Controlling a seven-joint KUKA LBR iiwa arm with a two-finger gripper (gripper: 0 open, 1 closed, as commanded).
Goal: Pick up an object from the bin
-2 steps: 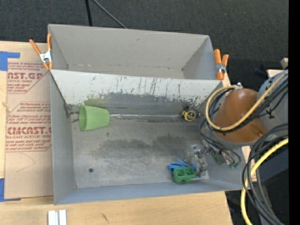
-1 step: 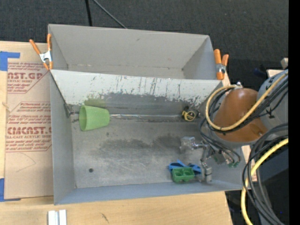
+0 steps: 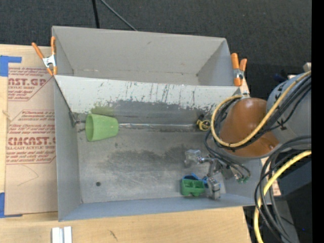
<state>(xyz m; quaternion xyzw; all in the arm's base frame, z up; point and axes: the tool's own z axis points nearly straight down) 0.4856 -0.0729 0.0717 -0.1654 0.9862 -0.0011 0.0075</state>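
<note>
**Low in the near right corner**

Found the gripper (image 3: 211, 180) down by the near wall of the bin (image 3: 71, 151), at its right end. Saw a small green block (image 3: 192, 187) just beside it, a blue piece (image 3: 191, 178) at the block's top edge. Could not tell whether open or closed (cables and metal crowded there). Noted a green cup (image 3: 101, 127) on its side by the far wall, well apart, with bare floor between.

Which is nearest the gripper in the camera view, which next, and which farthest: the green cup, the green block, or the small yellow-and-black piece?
1. green block, front right, just beside the gripper.
2. small yellow-and-black piece, by the back wall, right side.
3. green cup, on its side, far left.
</note>
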